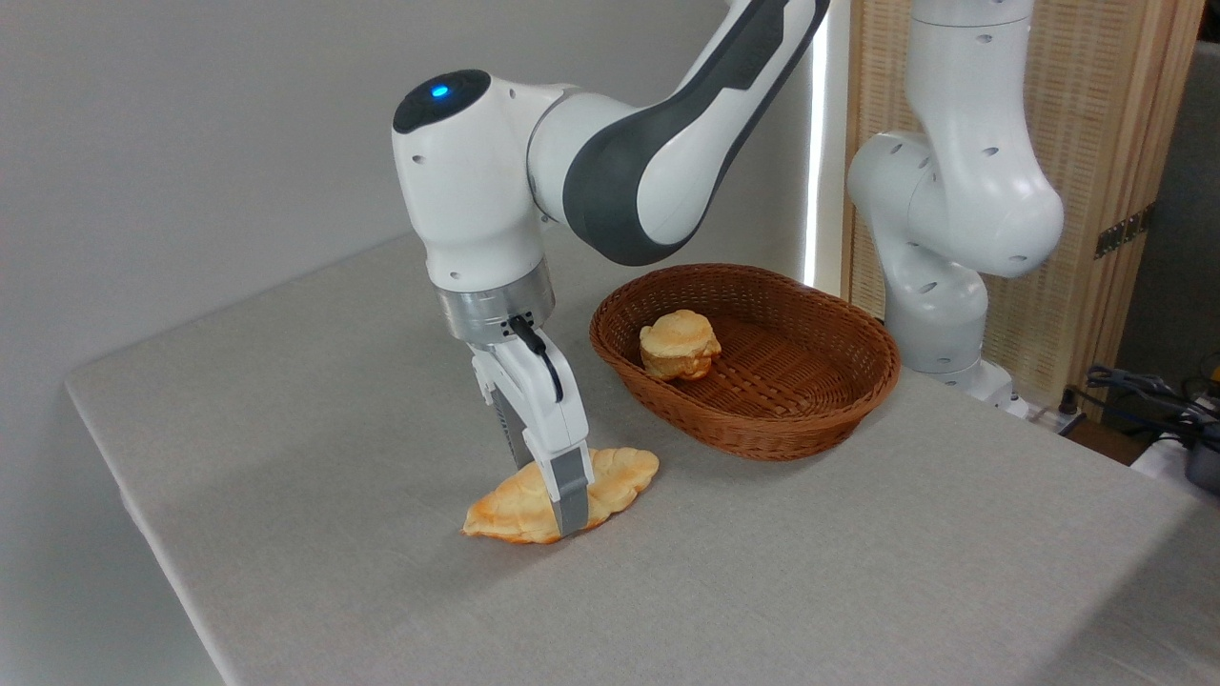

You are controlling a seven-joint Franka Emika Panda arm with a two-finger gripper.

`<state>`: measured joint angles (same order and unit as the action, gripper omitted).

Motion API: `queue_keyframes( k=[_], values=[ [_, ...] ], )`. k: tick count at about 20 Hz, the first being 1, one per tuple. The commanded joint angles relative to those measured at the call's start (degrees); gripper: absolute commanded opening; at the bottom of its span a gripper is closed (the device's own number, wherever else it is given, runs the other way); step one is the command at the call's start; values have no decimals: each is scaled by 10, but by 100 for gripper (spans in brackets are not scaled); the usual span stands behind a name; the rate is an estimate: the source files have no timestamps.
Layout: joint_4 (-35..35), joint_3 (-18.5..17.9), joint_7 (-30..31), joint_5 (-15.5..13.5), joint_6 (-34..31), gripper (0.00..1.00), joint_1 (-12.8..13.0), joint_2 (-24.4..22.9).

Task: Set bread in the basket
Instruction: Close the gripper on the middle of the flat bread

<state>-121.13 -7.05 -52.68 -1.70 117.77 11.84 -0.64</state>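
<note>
The bread (621, 473), a long golden-brown loaf with pointed ends, lies flat on the grey table to the left of the basket. My gripper (545, 497) comes straight down over its middle and straddles it. One finger (570, 495) stands against the near side, and the other is partly hidden behind the far side. Whether the fingers press on the loaf does not show. The basket (863, 400), oval and reddish-brown wicker, sits at the back right of the table, about a hand's width from the bread.
A small round puffy bun (679, 345) sits in the left part of the basket. The arm's white base (939, 314) rises just behind the basket. The table's left edge (133, 495) runs diagonally, and cables (1144, 391) lie off the far right.
</note>
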Motion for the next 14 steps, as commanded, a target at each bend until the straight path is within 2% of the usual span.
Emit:
queue_keyframes(
  k=[1,8,9,10,11,12,13,14],
  values=[
    [-2,-6,-12,6,11,100,3,4],
    [-2,-6,-12,6,11,100,3,4],
    [-2,-6,-11,6,11,97,3,4],
    [-2,-6,-11,6,11,92,3,4],
    [-2,-5,-11,6,11,75,4,4],
    [-2,-5,-10,6,11,67,4,4],
    [-2,-5,-10,6,11,60,4,4],
    [-2,-5,-10,5,10,58,4,3]
  ],
)
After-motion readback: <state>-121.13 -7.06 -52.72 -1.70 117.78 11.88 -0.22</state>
